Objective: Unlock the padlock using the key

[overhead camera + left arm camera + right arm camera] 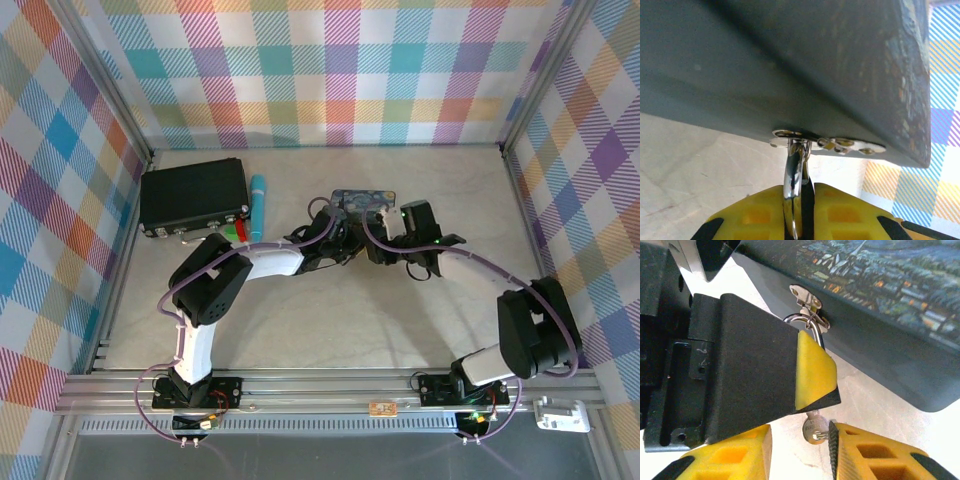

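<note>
The padlock hangs by its thin silvery shackle (794,172) (810,322) from the metal hasp (807,297) on the front of the Starry Night box (363,199). My left gripper (802,189) is shut on the padlock, and its yellow pads hide the dark body. In the right wrist view the left gripper's black-and-yellow finger (812,370) covers the lock. The key (815,428) sticks out below that finger, its round head showing. My right gripper (800,434) is open around the key head. The head lies against the right-hand pad (833,445), with a wide gap to the other finger.
A black case (193,196) lies at the back left with a light-blue cylinder (257,205) beside it. Both arms meet at the box in the middle of the table. Plaid walls close in the left, back and right sides.
</note>
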